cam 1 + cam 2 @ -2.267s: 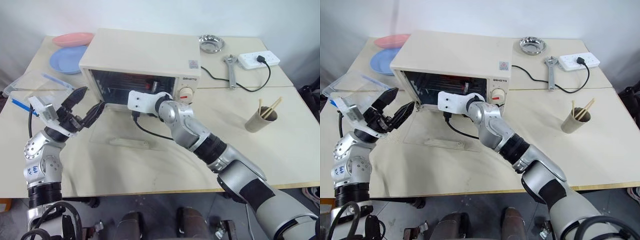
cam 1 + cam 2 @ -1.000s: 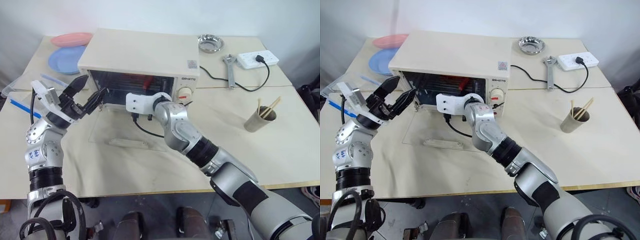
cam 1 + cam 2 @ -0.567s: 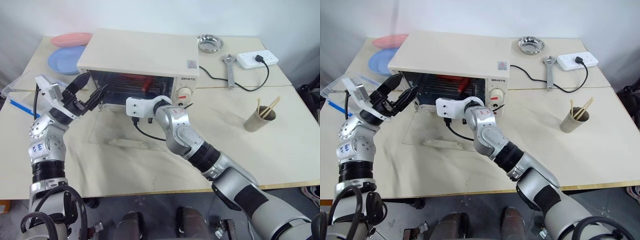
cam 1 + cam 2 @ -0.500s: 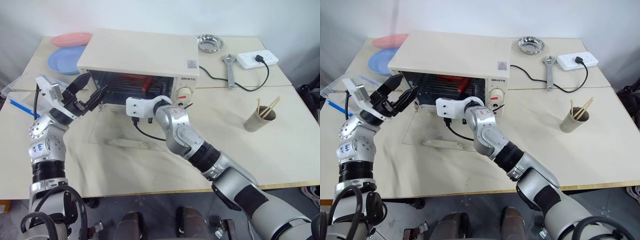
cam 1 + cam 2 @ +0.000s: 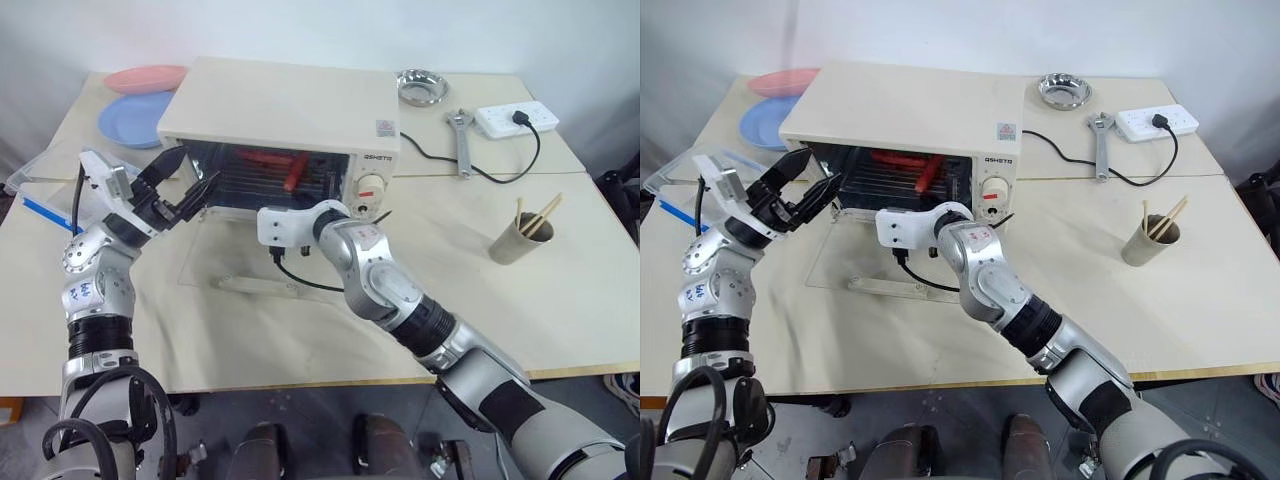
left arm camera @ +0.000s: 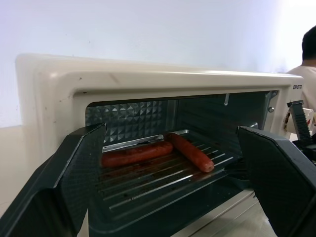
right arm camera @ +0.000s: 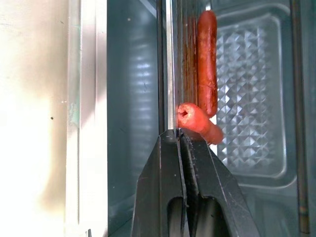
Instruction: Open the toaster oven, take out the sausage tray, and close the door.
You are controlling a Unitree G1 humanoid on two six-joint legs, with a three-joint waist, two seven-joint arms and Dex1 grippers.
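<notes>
R claw (image 7: 180, 132) pinched tight on front rim of the sausage tray (image 6: 163, 170) – 2 red sausages (image 7: 207, 59) just past its tips, tray still fully inside the toaster oven (image 5: 290, 110). Door (image 5: 255, 262) lies flat on table (image 5: 520, 300) below the claw. L claw (image 5: 185, 185) spread wide, empty, at oven's left opening – tray just ahead btw its fingers (image 6: 64, 182).
</notes>
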